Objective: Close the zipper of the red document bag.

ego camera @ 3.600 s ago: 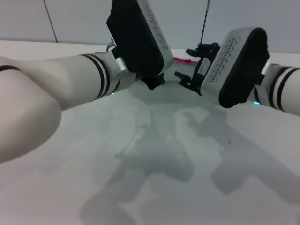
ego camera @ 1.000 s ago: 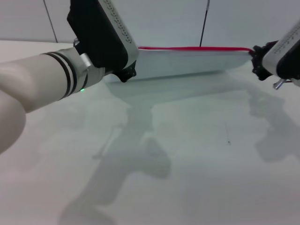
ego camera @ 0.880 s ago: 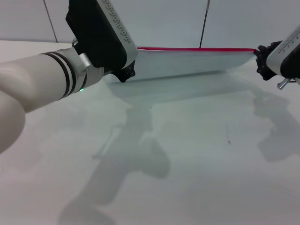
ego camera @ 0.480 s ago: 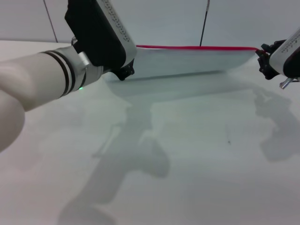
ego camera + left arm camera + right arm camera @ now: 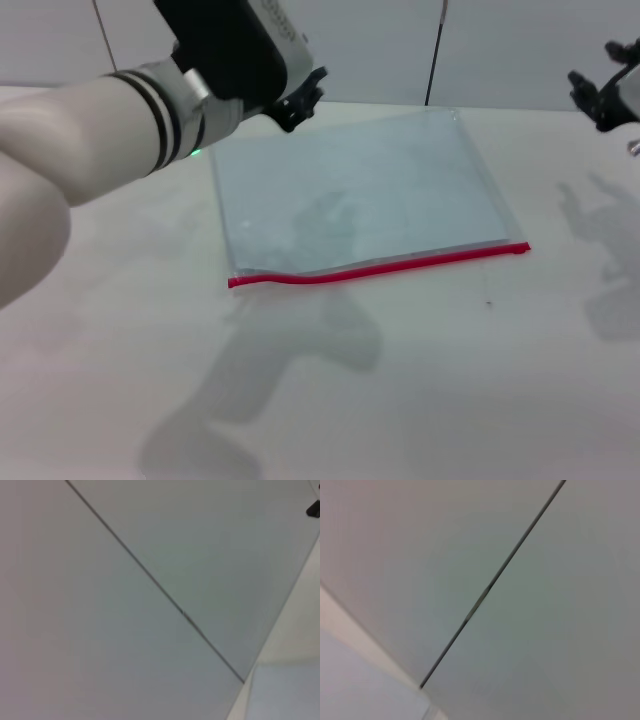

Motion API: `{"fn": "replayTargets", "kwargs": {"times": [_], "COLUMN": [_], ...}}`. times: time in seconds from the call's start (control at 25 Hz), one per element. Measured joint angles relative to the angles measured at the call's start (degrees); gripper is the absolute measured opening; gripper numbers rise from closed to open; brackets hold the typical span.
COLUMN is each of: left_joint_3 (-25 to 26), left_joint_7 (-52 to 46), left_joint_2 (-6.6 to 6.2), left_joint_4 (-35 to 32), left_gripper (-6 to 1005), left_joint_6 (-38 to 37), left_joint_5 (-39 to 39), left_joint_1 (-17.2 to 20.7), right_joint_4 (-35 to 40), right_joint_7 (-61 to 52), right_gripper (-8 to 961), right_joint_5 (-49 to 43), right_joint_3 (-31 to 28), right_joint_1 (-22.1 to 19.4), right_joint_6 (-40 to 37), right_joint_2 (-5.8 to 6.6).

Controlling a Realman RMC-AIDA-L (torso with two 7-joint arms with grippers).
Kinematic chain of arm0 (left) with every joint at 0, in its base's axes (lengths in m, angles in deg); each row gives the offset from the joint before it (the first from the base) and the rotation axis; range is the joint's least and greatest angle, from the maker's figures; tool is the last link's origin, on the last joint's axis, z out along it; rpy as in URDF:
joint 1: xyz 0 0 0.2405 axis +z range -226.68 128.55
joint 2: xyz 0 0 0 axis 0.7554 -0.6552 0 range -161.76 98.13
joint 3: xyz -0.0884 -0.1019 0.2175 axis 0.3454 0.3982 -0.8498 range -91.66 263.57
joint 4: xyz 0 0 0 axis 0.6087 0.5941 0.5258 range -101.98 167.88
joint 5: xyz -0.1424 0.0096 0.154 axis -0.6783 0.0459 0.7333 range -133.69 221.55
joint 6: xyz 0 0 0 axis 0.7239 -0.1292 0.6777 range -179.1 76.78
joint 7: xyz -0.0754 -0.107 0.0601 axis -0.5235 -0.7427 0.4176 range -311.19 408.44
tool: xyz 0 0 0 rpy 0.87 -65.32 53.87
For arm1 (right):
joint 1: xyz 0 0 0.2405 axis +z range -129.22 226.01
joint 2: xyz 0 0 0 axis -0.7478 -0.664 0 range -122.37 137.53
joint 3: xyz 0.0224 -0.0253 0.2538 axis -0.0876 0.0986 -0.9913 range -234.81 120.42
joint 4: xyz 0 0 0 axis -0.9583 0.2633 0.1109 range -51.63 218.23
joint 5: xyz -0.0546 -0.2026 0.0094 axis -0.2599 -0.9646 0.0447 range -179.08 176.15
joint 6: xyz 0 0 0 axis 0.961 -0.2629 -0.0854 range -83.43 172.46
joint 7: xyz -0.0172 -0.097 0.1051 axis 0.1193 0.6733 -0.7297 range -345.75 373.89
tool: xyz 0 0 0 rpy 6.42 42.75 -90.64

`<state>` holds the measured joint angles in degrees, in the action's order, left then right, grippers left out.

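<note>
The red document bag (image 5: pixel 355 195) now lies flat on the white table (image 5: pixel 420 390), filling the middle of the head view, with the zipper (image 5: pixel 380 267) along its near long edge. The red strip runs unbroken from the lower-left corner to the right end; the slider itself is too small to pick out, so whether it is fully shut cannot be told.

Half a second ago the bag was held up on edge between the two grippers, red strip on top. Now it has dropped flat and neither gripper touches it — judging from that, the zipping is over and the arms are letting go.

The left gripper (image 5: pixel 300 100) hangs just beyond the bag's far-left corner in the upper left, fingers spread and empty. The right gripper (image 5: pixel 603 95) has pulled back to the upper right edge — well apart from the bag, fingers parted, holding nothing. Both wrist views show mostly wall panels.
</note>
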<state>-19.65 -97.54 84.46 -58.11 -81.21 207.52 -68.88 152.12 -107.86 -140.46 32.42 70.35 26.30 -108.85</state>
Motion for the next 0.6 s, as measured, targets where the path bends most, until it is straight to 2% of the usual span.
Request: {"fn": "replayTargets", "kwargs": {"times": [0.08,0.2,0.28,0.32,0.4,0.44,0.48,0.6], "left_joint_3": [-0.1,0.0,0.5,0.5,0.6,-0.1,-0.1,-1.7], "left_joint_7": [-1.8,-4.9,-6.7,-6.7,-7.4,-7.3,-7.3,-7.9], "left_joint_2": [0.01,0.01,0.00,0.00,-0.01,-0.04,-0.04,-0.03], "left_joint_4": [0.0,-0.4,-0.5,-0.5,0.3,2.2,2.2,8.1], "left_gripper": [276,379,437,467,526,555,594,712], "left_joint_6": [1.2,4.8,11.1,11.1,18.0,24.6,24.6,38.6], "left_joint_5": [-0.3,-0.6,-0.6,-0.6,-0.6,-0.6,-0.6,-2.0], "left_joint_1": [-0.3,0.5,3.2,3.2,6.1,8.1,8.1,10.5], "right_joint_4": [1.3,2.4,3.1,3.4,4.0,4.0,3.8,0.3], "right_joint_7": [-1.4,-3.2,-3.7,-3.7,-3.7,-3.8,-3.9,-6.1], "right_gripper": [478,479,480,479,477,477,476,473], "right_joint_5": [0.0,1.4,4.1,5.8,9.2,11.2,12.9,18.0], "right_joint_3": [0.4,2.2,5.2,7.2,11.3,13.7,16.0,24.2], "right_joint_1": [-0.7,-1.8,-3.1,-3.8,-5.3,-6.0,-6.5,-7.2], "right_joint_6": [1.1,3.5,7.7,10.4,17.0,21.2,25.1,41.0], "right_joint_2": [-0.04,-0.03,0.03,0.04,0.06,0.06,0.08,0.18]}}
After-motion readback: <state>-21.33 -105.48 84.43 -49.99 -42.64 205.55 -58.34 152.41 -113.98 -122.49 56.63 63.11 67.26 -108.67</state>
